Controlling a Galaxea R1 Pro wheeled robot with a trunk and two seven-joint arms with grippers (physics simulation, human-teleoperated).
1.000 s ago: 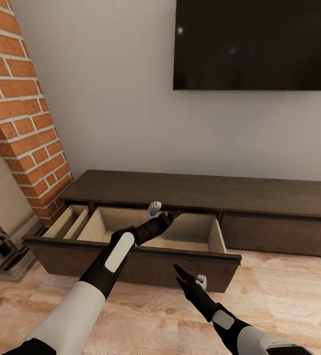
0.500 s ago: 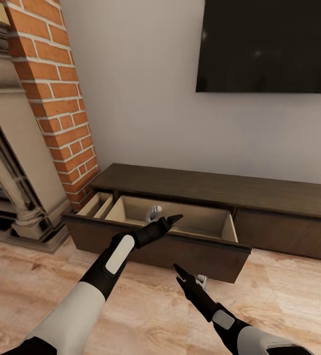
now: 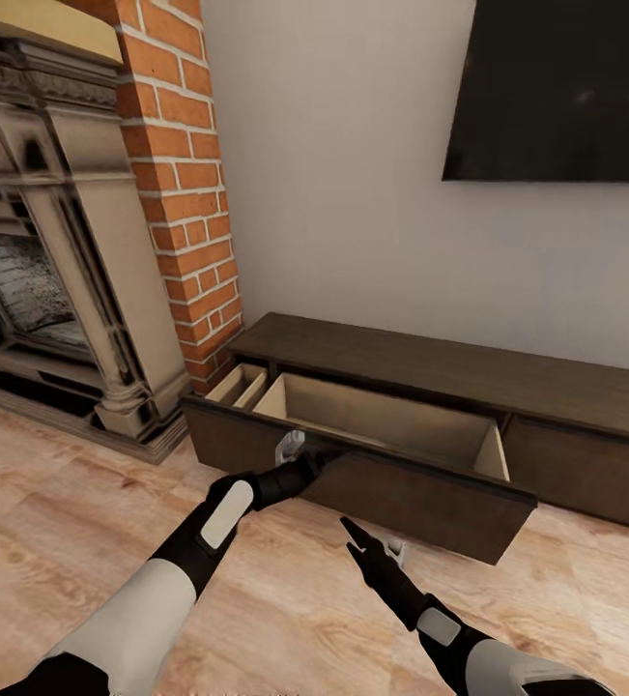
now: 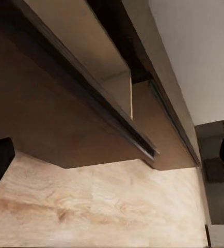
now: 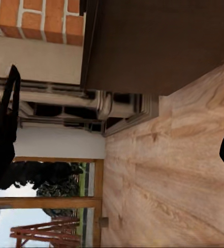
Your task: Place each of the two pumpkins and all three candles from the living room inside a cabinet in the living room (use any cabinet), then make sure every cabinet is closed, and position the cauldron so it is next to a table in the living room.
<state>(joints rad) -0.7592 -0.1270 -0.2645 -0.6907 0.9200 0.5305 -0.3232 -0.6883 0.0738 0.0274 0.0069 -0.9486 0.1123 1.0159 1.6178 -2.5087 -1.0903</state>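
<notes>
Cabinet (image 3: pixel 420 372) at frame centre, drawer (image 3: pixel 372 454) pulled out with no contents visible, presumably to receive items; left gripper (image 3: pixel 306 456) spread and unladen just before the drawer front, right gripper (image 3: pixel 370 553) likewise released above floor (image 3: pixel 82 522).

I see the long, low, dark brown cabinet (image 3: pixel 430 362) against the wall, its left drawer (image 3: pixel 372 464) pulled open, interior bare.
</notes>
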